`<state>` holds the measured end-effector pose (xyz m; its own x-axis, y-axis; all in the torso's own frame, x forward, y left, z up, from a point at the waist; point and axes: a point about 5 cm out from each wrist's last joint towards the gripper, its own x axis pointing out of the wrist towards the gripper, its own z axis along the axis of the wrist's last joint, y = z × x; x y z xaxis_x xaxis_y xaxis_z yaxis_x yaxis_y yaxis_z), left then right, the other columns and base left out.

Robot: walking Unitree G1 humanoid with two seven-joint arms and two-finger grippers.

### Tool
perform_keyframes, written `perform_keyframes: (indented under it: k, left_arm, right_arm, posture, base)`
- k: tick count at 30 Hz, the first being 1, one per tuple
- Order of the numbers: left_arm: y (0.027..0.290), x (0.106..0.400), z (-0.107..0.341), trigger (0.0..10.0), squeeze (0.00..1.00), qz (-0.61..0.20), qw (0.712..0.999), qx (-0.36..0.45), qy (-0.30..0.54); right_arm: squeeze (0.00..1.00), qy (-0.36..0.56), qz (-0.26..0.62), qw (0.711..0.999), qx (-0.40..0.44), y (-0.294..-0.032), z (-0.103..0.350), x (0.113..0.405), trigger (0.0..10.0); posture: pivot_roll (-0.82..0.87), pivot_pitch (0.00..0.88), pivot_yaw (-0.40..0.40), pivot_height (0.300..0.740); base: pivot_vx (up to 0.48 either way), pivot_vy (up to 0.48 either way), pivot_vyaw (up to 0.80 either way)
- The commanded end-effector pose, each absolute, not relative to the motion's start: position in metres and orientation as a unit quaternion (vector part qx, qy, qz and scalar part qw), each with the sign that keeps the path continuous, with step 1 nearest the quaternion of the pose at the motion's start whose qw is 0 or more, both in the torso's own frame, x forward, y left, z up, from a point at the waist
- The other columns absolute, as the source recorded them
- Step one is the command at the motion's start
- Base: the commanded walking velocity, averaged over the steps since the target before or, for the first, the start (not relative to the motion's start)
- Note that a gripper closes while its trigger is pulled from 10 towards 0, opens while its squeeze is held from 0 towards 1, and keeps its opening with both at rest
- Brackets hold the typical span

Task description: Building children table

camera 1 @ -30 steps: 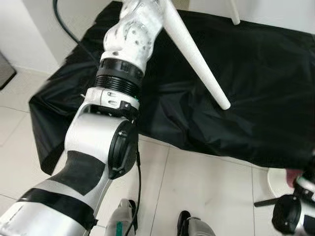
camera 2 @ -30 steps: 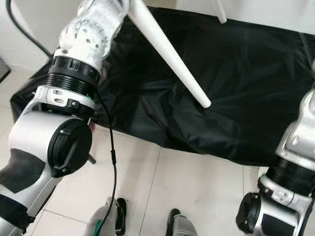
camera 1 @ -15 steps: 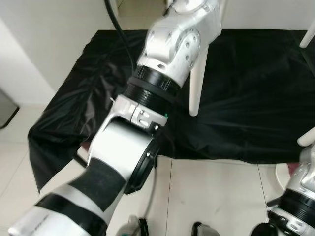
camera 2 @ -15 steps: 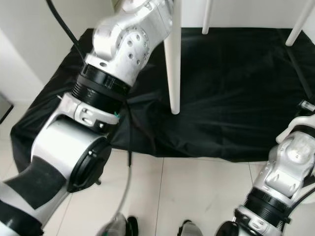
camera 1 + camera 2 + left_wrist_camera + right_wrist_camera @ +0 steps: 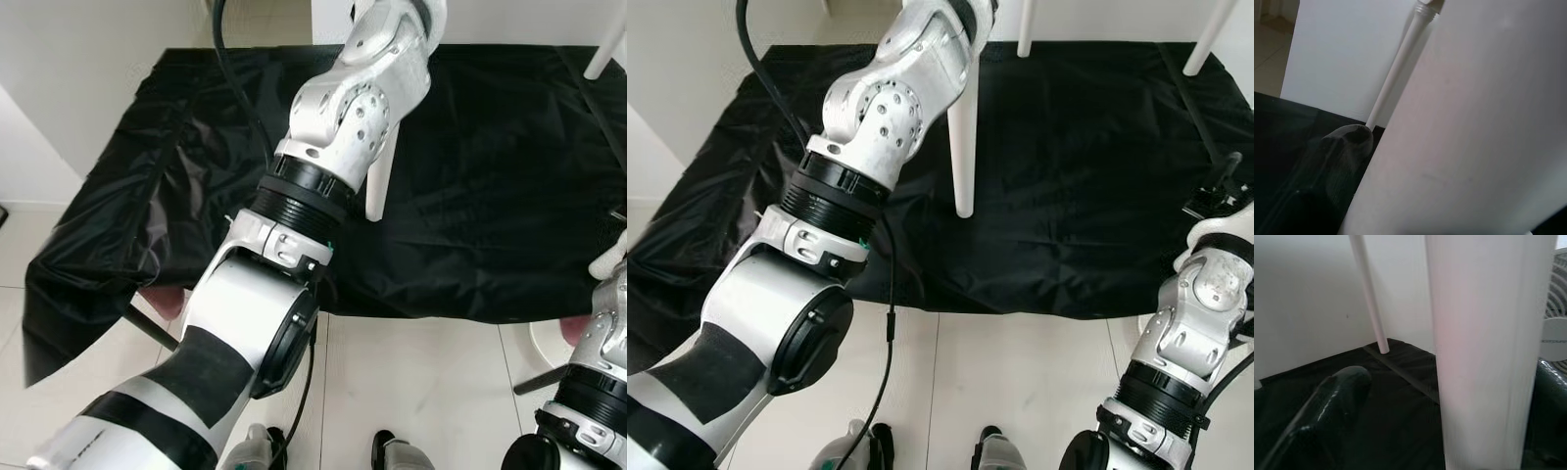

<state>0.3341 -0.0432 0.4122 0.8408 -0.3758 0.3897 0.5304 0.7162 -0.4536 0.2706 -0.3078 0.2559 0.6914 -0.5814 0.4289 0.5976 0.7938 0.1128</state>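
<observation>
the left gripper's jaws (image 5: 1347, 147) sit around a white table leg (image 5: 963, 147); the right jaws (image 5: 1347, 382) flank another leg (image 5: 1484, 352), whether either pinches, i cannot tell. the legs stand upright on a black sheet (image 5: 1087, 196) at 12 o'clock over a raised worktable.

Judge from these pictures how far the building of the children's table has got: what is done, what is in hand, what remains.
Done: four white legs stand upright on the black sheet, so the table seems assembled and set on its feet. In hand: the left arm reaches up beside the near leg, and the right claw is close against another leg. Left: probably letting go; the tabletop itself is out of frame, so its state is unknown.
</observation>
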Motion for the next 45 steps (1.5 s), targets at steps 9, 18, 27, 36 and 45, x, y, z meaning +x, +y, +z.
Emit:
perform_keyframes:
  k: [9,18,27,36,45]
  left_arm:
    - [-0.055,0.323,0.376,10.0,0.0,-0.441,0.866,-0.196,-0.133]
    - [-0.028,0.327,0.326,10.0,0.0,-0.433,0.886,-0.141,-0.085]
    - [0.026,0.325,0.28,10.0,0.0,-0.4,0.913,-0.057,-0.055]
    - [0.046,0.323,0.266,10.0,0.0,-0.372,0.927,-0.036,-0.034]
    - [0.039,0.338,0.271,10.0,0.0,-0.344,0.937,-0.041,-0.048]
  right_arm:
    - [1.0,-0.177,-0.183,0.967,0.022,-0.265,0.228,0.286,10.0]
    - [0.0,-0.178,-0.149,0.972,0.044,-0.25,0.219,0.278,10.0]
    - [0.0,-0.165,-0.125,0.978,0.032,-0.25,0.212,0.27,10.0]
    - [0.0,-0.168,-0.129,0.976,0.039,-0.25,0.214,0.27,10.0]
    - [0.0,-0.185,-0.111,0.976,0.042,-0.244,0.223,0.276,10.0]
  posture:
    - [0.13,0.229,0.109,0.74]
    - [0.13,0.225,0.092,0.74]
    - [0.13,0.224,0.072,0.74]
    - [0.14,0.21,0.062,0.74]
    - [0.12,0.195,0.059,0.74]
  base:
    - [0.0,0.0,0.0]
    - [0.0,0.0,0.0]
    - [0.0,0.0,0.0]
    - [0.0,0.0,0.0]
    - [0.0,0.0,0.0]
